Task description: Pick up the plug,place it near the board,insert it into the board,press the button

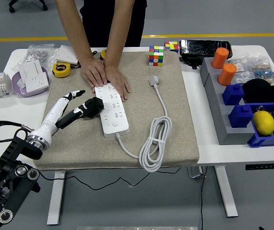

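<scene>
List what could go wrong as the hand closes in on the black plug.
The left hand reaches the black plug with fingers open; it could nudge the plug against the power strip instead of grasping it. The person's hands press the strip's far end, close to the insertion path.

no readable text, labels or numbers on any object
</scene>
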You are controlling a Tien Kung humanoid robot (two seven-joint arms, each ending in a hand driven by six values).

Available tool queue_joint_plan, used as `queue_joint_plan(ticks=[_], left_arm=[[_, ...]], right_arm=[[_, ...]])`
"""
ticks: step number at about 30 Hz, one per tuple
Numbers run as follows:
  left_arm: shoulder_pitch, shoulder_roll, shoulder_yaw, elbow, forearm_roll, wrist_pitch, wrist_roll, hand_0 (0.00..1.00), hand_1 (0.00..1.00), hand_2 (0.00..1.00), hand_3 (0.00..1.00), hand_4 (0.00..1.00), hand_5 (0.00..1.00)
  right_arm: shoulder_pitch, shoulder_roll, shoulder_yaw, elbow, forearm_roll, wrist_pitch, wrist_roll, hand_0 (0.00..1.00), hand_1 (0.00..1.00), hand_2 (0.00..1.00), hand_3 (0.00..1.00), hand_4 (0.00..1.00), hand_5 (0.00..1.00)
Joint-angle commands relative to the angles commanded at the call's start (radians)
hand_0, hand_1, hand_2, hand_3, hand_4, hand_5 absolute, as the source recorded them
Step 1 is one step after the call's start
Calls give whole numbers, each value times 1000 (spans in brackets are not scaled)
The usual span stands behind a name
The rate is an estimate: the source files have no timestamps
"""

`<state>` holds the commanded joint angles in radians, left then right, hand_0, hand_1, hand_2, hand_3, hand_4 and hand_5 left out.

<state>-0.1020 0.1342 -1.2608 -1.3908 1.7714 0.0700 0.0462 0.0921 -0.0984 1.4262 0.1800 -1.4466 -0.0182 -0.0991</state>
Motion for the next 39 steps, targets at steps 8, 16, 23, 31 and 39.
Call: queue_joint_plan(ticks=[8, 16, 23, 31, 39], left_arm=[[-9, -7, 20, 32, -13, -14, 10, 998, 959, 905, 881, 970, 998], [-34, -13, 59, 64, -1, -10, 10, 998, 960, 905, 881, 978, 998], [-73, -17, 87, 85, 27, -4, 13, 998, 955, 899, 877, 993, 998], [-107, -13, 123, 91, 46, 0, 17, 998, 955, 895, 872, 996, 998], [-132, -5, 154, 106, 69, -6, 28, 998, 951, 892, 871, 998, 998]], right_arm=[[1, -2, -1, 0, -1, 1, 0, 809, 747, 743, 771, 998, 976], [-2, -3, -2, 0, -6, 2, -2, 809, 748, 743, 770, 998, 976], [0, -3, -6, 0, -3, 2, -1, 809, 747, 743, 771, 998, 975], [0, -5, -2, 0, -4, 1, -3, 809, 747, 743, 770, 998, 974], [3, -5, -10, 0, 3, 1, -2, 810, 747, 743, 771, 998, 974]])
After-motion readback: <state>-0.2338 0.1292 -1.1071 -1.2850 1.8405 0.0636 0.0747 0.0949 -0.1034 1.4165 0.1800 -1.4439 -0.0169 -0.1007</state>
